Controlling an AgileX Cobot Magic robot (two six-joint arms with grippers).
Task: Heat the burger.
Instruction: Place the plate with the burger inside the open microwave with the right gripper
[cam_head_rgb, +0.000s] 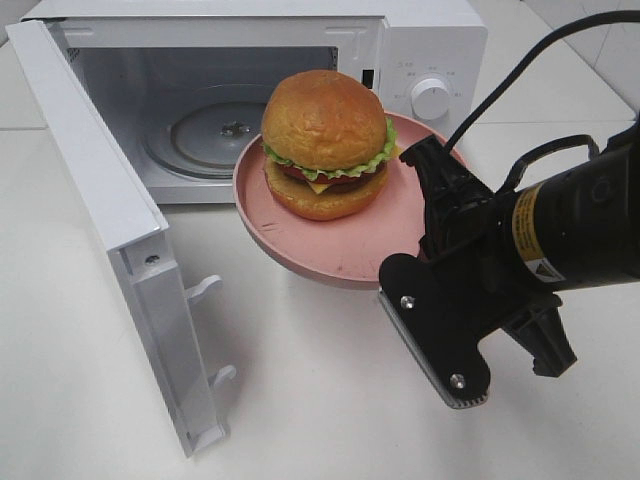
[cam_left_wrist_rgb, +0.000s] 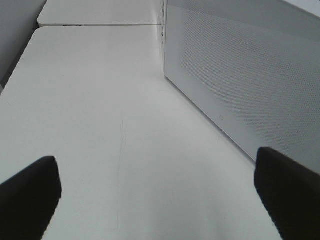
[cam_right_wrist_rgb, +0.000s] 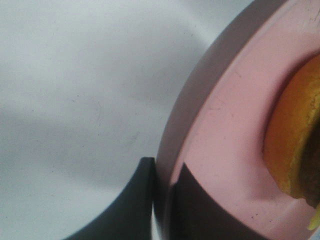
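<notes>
Burger (cam_head_rgb: 324, 140); plate rim (cam_head_rgb: 300, 268) behind R gripper (cam_right_wrist_rgb: 161, 172)

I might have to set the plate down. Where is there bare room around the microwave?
Bare: the glass turntable inside the microwave; the table in front, between the open door and the right claw; and the table outside the door, under the left claw. Crowded: the microwave mouth, where the right claw holds the pink plate with the burger.

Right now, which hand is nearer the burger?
Right. The right hand is clamped on the rim of the pink plate carrying the burger; the left hand is open beside the microwave door.
</notes>
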